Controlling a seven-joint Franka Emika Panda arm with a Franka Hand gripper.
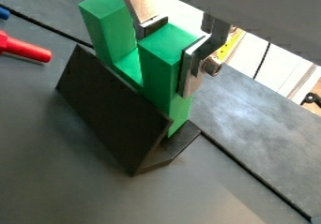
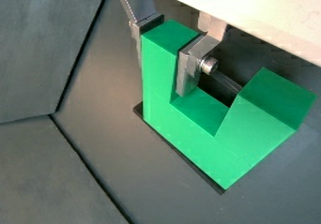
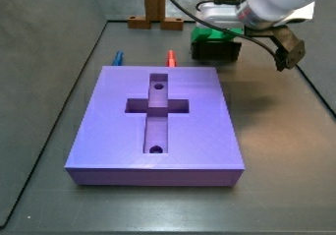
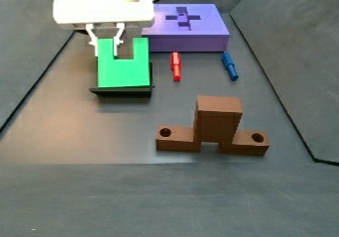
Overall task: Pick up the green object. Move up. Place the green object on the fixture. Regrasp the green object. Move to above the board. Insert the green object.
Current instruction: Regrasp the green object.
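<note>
The green object (image 1: 107,36) is a U-shaped block that leans on the dark fixture (image 1: 107,106), prongs up. My gripper (image 1: 170,50) straddles one prong, with a silver finger (image 1: 194,68) flat on its side and the other pad at its far edge. It looks shut on that prong. The other wrist view shows the same grip (image 2: 166,48) on the green object (image 2: 213,134). In a side view the gripper (image 4: 109,45) stands over the green object (image 4: 122,72) and the fixture (image 4: 119,89). The purple board (image 3: 118,131) lies apart.
A brown wooden upside-down-T-shaped piece (image 4: 212,127) stands on the floor, also seen far back in a side view (image 3: 157,23). A red peg (image 4: 175,64) and a blue peg (image 4: 229,65) lie between the board (image 4: 212,35) and the fixture (image 3: 217,52).
</note>
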